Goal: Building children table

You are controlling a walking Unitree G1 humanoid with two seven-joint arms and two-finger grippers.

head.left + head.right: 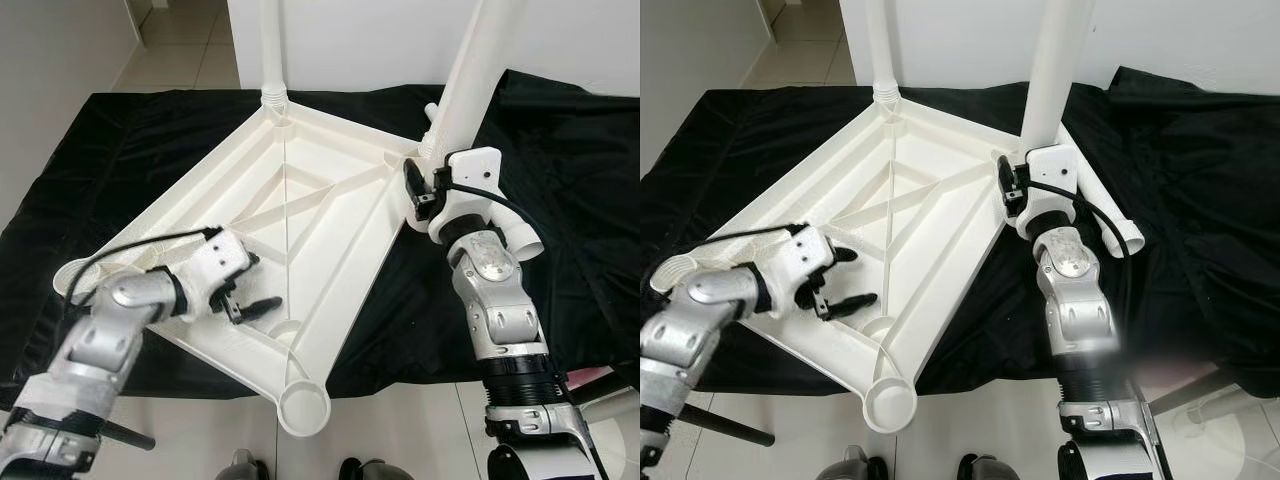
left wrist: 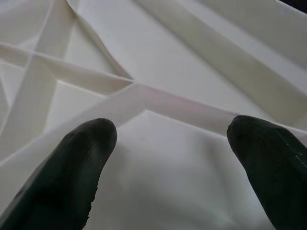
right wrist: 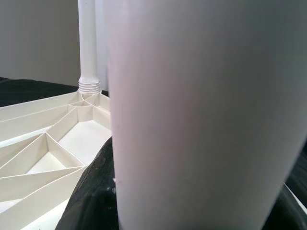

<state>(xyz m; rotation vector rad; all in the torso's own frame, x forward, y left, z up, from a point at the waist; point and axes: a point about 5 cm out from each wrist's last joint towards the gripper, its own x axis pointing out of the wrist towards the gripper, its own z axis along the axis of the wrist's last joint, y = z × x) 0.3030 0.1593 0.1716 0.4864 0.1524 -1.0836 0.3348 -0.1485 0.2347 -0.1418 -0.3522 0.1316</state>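
Note:
A white plastic table top (image 1: 330,215) lies upside down on a black cloth, ribs facing up. One white leg (image 1: 272,50) stands screwed into the far corner. A second leg (image 1: 468,80) stands at the right corner, and my right gripper (image 1: 422,192) is shut on it near its base; in the right wrist view that leg (image 3: 201,110) is very close. My left gripper (image 1: 254,284) hovers open just above the ribs near the left front, with nothing between its fingertips (image 2: 81,158). The near corner socket (image 1: 303,405) is empty.
A loose white tube (image 1: 515,230) lies on the black cloth (image 1: 570,200) behind my right arm. The cloth hangs over the front edge above pale floor tiles (image 1: 190,50). A white wall stands behind.

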